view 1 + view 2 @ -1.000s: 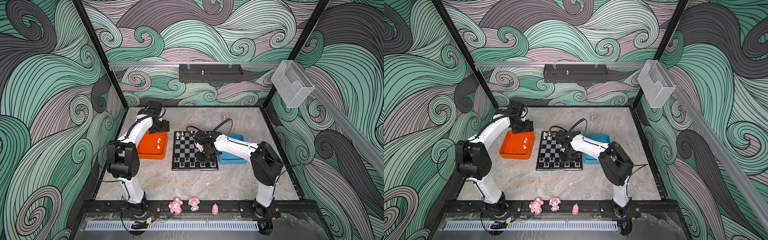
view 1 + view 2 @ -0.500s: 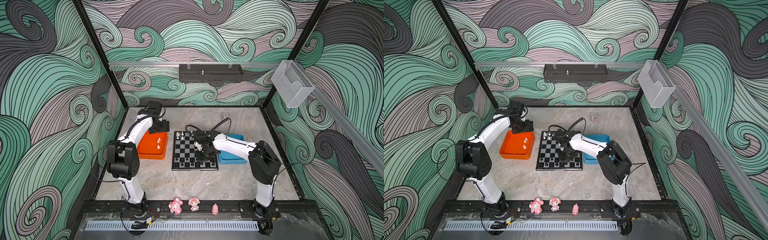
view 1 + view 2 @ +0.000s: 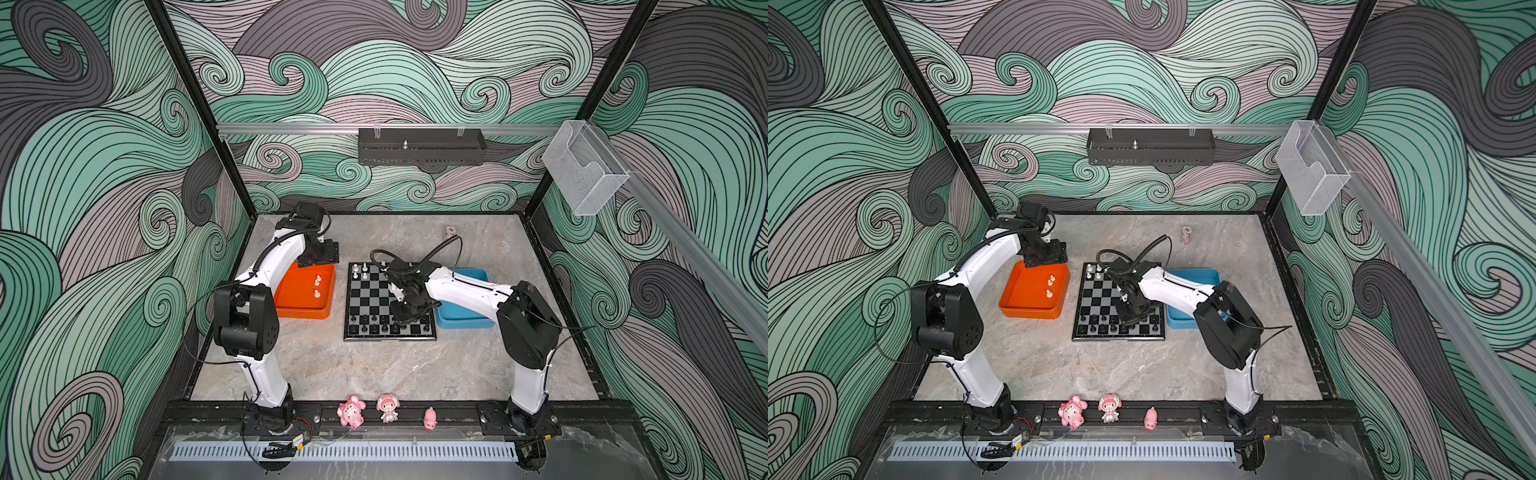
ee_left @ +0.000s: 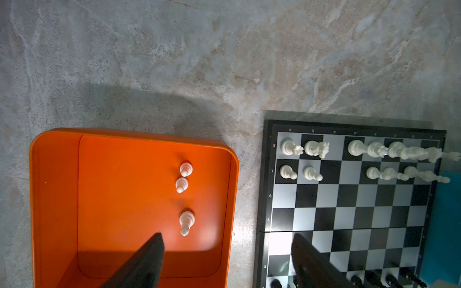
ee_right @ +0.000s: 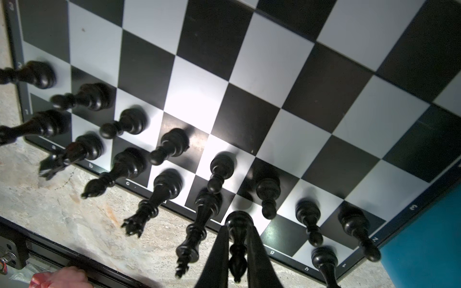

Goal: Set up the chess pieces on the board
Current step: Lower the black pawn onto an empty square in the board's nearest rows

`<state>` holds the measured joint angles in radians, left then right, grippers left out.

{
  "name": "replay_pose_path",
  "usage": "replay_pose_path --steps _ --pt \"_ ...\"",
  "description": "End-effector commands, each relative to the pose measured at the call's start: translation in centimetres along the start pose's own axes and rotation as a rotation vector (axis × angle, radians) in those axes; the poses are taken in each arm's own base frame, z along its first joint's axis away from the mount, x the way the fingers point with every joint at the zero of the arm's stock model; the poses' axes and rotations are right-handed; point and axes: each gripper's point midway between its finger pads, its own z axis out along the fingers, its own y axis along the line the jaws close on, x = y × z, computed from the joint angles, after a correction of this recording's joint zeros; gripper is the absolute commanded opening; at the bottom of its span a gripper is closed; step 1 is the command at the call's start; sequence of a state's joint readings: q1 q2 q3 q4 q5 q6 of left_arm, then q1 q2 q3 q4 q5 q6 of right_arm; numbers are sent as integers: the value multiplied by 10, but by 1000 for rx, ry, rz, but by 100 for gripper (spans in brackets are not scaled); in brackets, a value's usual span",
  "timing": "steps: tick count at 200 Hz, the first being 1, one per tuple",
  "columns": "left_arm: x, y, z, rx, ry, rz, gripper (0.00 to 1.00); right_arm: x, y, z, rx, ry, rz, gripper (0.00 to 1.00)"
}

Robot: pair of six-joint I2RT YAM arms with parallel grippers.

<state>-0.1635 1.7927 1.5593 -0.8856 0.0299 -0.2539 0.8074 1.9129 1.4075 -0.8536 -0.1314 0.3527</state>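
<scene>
Slim glossy black bishop (image 5: 238, 220) pinched in right hand (image 5: 237, 233).

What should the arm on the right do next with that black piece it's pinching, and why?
Probably lower the black piece onto the vacant back-row square beneath it: the right gripper's fingers hold it just above that gap in the row.

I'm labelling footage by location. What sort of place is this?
Probably a robotics test cell, not a home: two white robot arms bolted to a black base rail, swirl-patterned wall panels enclosing a marble-look tabletop with a black-and-grey checkered chessboard.
</scene>
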Motion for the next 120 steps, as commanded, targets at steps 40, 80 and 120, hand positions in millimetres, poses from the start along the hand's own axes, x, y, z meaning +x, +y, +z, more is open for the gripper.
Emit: replay_pose_path --steps 40,80,120 --pt "-1 3 -1 1 -4 -12 83 5 -7 2 25 25 13 16" --pt "-1 2 0 3 -3 -12 83 6 -8 2 32 31 15 16" --pt "-1 2 0 4 -3 -12 83 7 -11 2 41 36 16 15"
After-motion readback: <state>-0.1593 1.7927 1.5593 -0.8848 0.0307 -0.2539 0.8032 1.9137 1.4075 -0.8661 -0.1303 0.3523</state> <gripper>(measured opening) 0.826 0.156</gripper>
